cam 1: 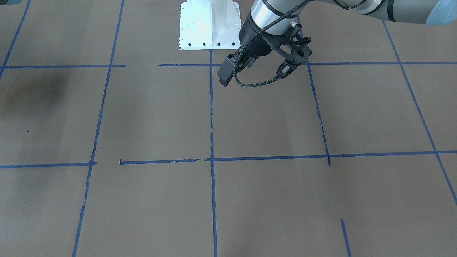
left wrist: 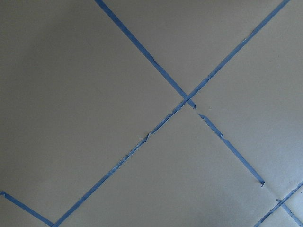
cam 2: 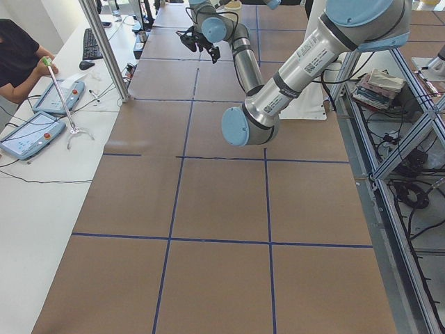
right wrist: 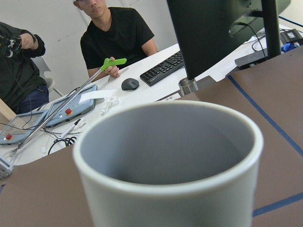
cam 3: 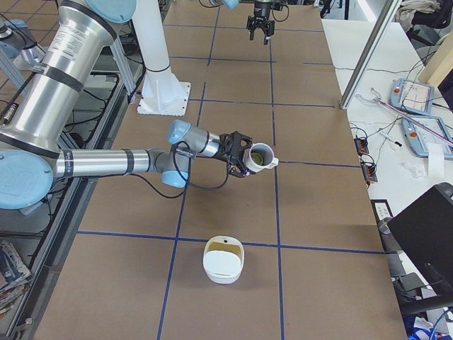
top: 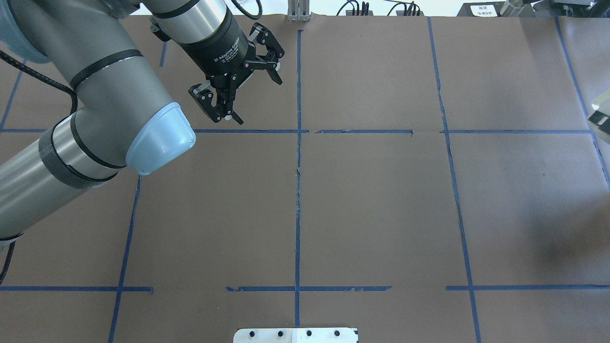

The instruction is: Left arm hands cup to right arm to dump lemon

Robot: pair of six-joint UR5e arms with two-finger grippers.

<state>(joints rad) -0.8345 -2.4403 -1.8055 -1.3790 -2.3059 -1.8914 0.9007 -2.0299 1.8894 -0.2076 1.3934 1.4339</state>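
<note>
The white cup [cam 3: 260,155] hangs in the air at the end of my right arm [cam 3: 141,161], above the brown table and tilted toward the operators' side. The yellow-green lemon [cam 3: 264,159] shows inside it. The right gripper [cam 3: 237,154] sits against the cup; it is shut on the cup. In the right wrist view the cup's [right wrist: 165,161] grey inside shows in the middle of the frame and the lemon is hidden. My left gripper [top: 259,100] is open and empty over the table's far middle part, far from the cup; it also shows in the exterior right view [cam 3: 259,32].
A white squarish bowl [cam 3: 224,260] stands on the table near the cup. The robot's white base plate [cam 1: 210,25] is at the table edge. Operators [right wrist: 116,38] sit at a side bench with tablets [cam 2: 59,97], a keyboard and a monitor.
</note>
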